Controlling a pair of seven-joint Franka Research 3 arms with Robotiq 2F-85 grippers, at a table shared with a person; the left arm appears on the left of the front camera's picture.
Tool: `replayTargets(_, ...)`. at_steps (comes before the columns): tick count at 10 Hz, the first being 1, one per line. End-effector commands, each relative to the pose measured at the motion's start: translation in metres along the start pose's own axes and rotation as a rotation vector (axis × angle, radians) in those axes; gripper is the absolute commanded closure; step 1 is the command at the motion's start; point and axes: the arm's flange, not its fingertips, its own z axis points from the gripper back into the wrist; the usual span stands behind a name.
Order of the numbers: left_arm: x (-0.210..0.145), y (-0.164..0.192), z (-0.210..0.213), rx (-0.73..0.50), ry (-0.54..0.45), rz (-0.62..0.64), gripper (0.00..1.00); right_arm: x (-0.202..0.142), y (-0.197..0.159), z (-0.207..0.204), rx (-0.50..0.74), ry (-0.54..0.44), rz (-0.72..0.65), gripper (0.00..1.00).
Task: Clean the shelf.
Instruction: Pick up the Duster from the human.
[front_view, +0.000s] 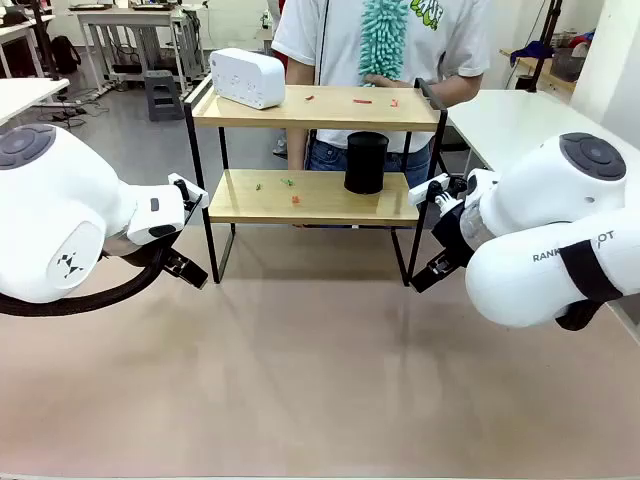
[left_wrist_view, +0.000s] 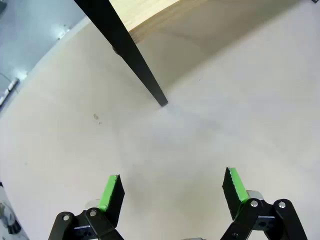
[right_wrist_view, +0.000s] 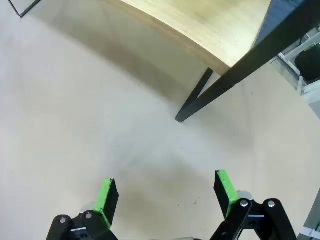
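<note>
The shelf (front_view: 320, 112) stands at the far middle of the table (front_view: 320, 380), between the two arms and just in front of a person holding a teal duster (front_view: 383, 38). Its upper board carries a white box-shaped device (front_view: 248, 77) and a few red scraps (front_view: 362, 101). The lower board bears an upright black cylinder (front_view: 366, 162) and some green and red bits (front_view: 287, 182).

It looks stiff and fairly light: thin metal frame, flat wooden boards. The slim black legs and rails seem the likeliest holds, narrow enough for the jaws. The boards' smooth faces offer little purchase. Tilting it would likely send the loose items sliding, so it should stay level.

The left gripper (left_wrist_view: 173, 189) is spread wide and holds nothing, low over the table near the front left leg. The right gripper (right_wrist_view: 166, 191) is equally wide and empty, near the front right leg.
</note>
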Motion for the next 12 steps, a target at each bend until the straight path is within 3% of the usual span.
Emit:
replayTargets(1,0.000,0.000,0.000,0.000,0.000,0.000,0.00,0.000,0.000,0.000,0.000,0.000,0.000,0.00)
replayTargets(11,0.000,0.000,0.000,0.000,0.000,0.000,0.00,0.000,0.000,0.000,0.000,0.000,0.001,0.00)
replayTargets(12,0.000,0.000,0.000,0.000,0.000,0.001,0.00,0.012,0.009,0.038,0.058,0.099,-0.031,0.00)
